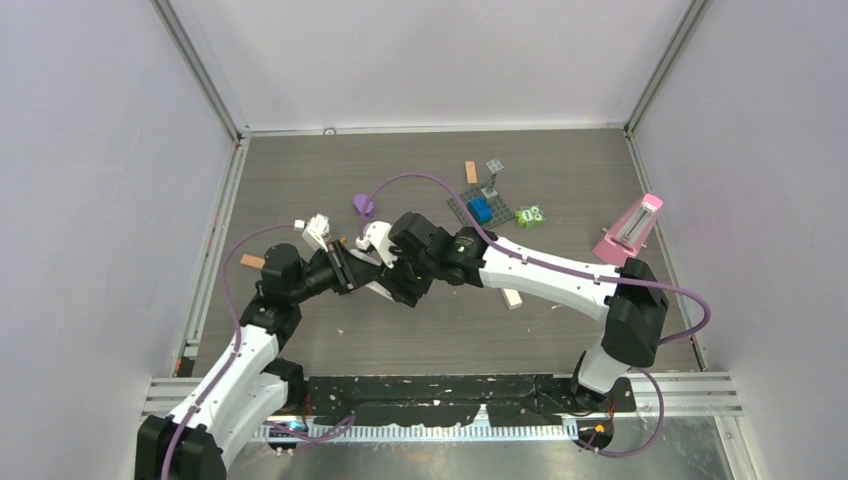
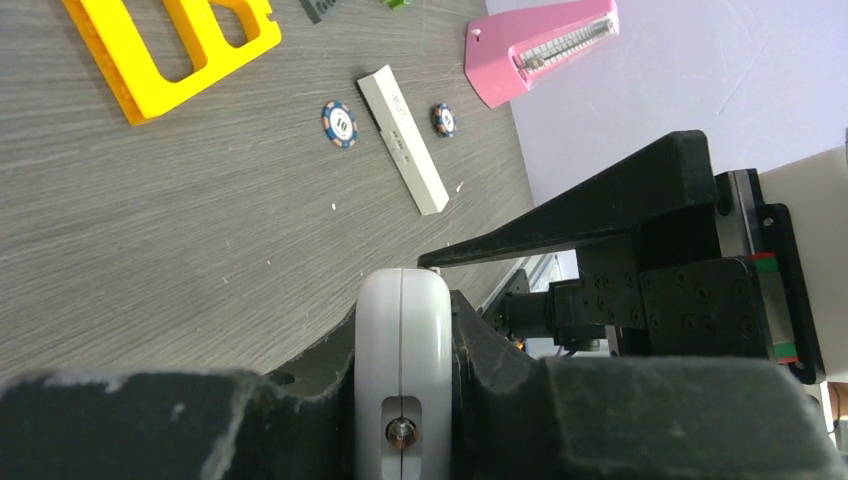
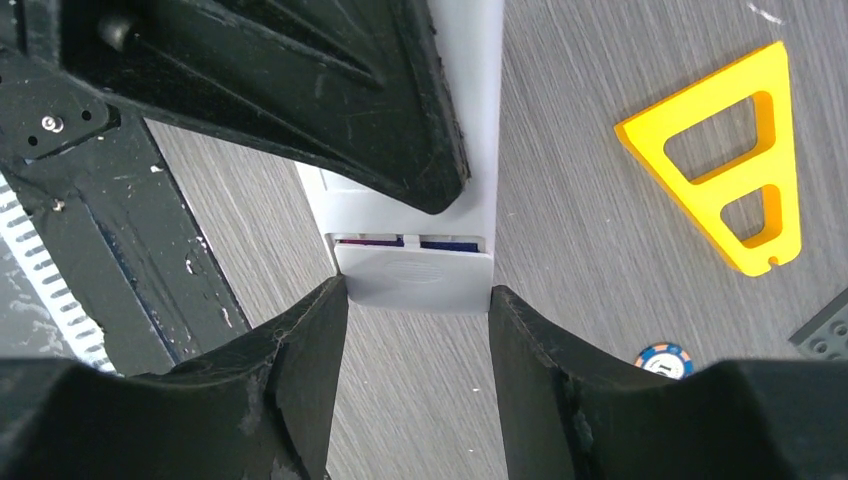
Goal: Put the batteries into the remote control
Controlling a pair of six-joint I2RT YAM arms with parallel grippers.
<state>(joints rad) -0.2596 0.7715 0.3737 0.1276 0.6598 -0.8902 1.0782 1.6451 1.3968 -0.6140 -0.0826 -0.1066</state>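
Note:
The white remote control [image 2: 403, 370] is held above the table, edge-on in the left wrist view, with my left gripper [image 2: 403, 300] shut on it. From the right wrist camera its back faces me. The battery cover [image 3: 415, 280] sits slightly off the compartment, and in the narrow gap the batteries show as a purple end [image 3: 370, 241] and a blue end [image 3: 450, 243]. My right gripper [image 3: 418, 300] has its fingertips pressed on both sides of that cover. In the top view both grippers meet at the table's middle [image 1: 375, 275].
A yellow triangular piece [image 3: 735, 170] lies on the table beside the remote. Poker chips [image 2: 339, 123] flank a white bar [image 2: 403, 140]. A pink metronome [image 1: 630, 230] stands at the right wall. A grey baseplate [image 1: 462, 210], a green piece [image 1: 530, 215] and an orange stick [image 1: 470, 172] lie behind.

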